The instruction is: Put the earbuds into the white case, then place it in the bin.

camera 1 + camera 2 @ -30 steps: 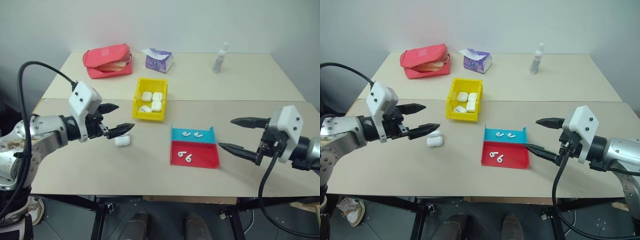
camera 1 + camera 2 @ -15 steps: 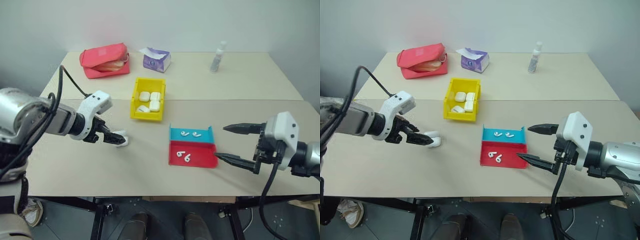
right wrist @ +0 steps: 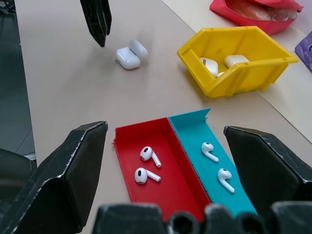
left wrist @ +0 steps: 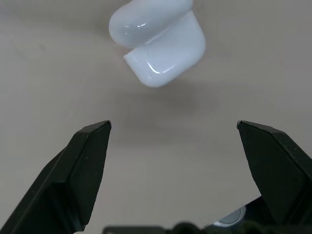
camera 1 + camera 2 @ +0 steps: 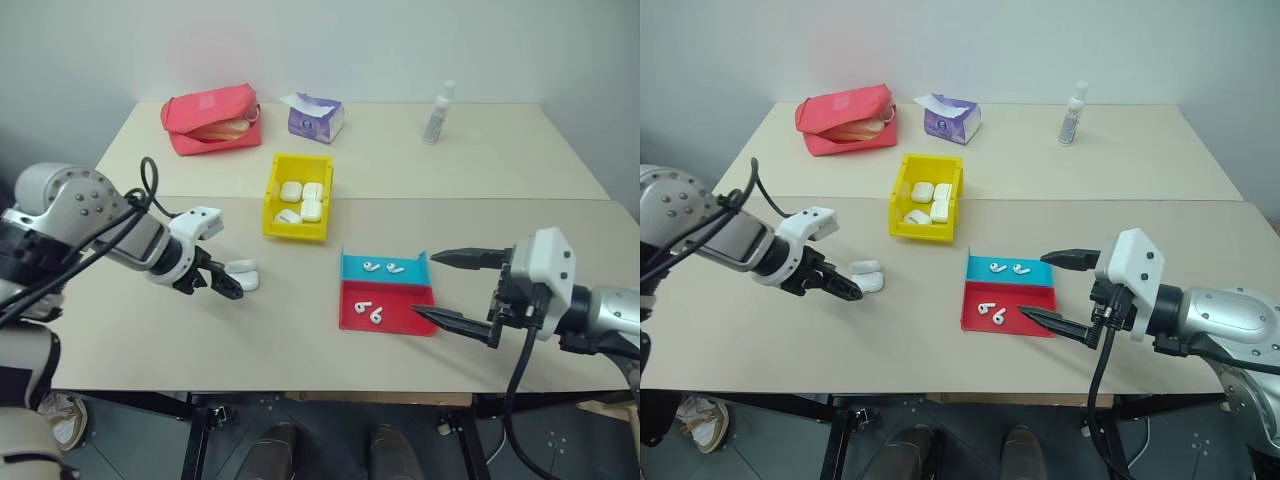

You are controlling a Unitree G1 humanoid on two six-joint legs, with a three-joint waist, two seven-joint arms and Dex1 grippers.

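The white case (image 5: 246,276) lies on the table left of centre with its lid flipped open, seen close in the left wrist view (image 4: 158,46). My left gripper (image 5: 228,287) points steeply down just left of it, open, with the case beyond its fingertips (image 4: 90,156) and untouched. Two pairs of earbuds lie in a red-and-blue tray (image 5: 405,312): one pair in the red half (image 3: 146,163), one in the blue half (image 3: 214,163). My right gripper (image 5: 425,285) hovers open at the tray's right edge. The yellow bin (image 5: 272,195) holds several white cases.
A red zip pouch (image 5: 212,120), a purple tissue pack (image 5: 316,117) and a small clear bottle (image 5: 436,112) stand along the back of the table. A seam runs across the table behind the bin's middle. The table's front edge lies close below both grippers.
My left gripper has swung from level to pointing down and sunk toward the table beside the case. The right gripper drifted slightly left toward the tray. Both stay open.
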